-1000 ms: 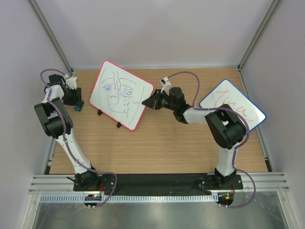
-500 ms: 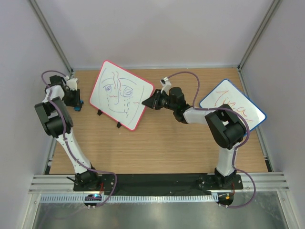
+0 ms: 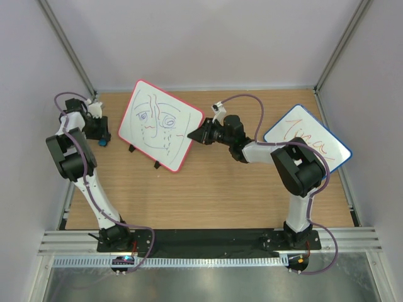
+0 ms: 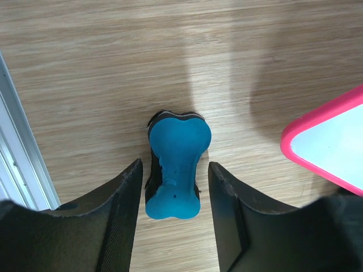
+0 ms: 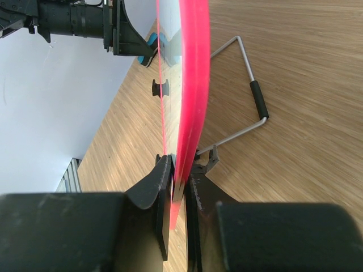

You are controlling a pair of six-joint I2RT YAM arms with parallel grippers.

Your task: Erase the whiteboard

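Observation:
The whiteboard [image 3: 158, 124], red-pink framed with a purple and red face scribble, stands tilted on its wire stand at the back middle of the table. My right gripper [image 3: 193, 134] is shut on its right edge; the right wrist view shows the pink frame [image 5: 193, 85] edge-on between the jaws. A blue eraser [image 4: 174, 164] lies on the wood at the far left, also seen from above [image 3: 102, 141]. My left gripper [image 4: 173, 218] is open, its jaws on either side of the eraser's near end, apart from it. The board's pink corner [image 4: 323, 150] shows at the right.
A blue-framed board [image 3: 306, 143] with orange writing leans at the right, behind the right arm. A metal rail [image 4: 20, 164] runs along the table's left edge close to the left gripper. The board's wire stand [image 5: 249, 107] rests on the wood.
The left gripper has shifted very slightly near the eraser. The right gripper and the whiteboard have not moved.

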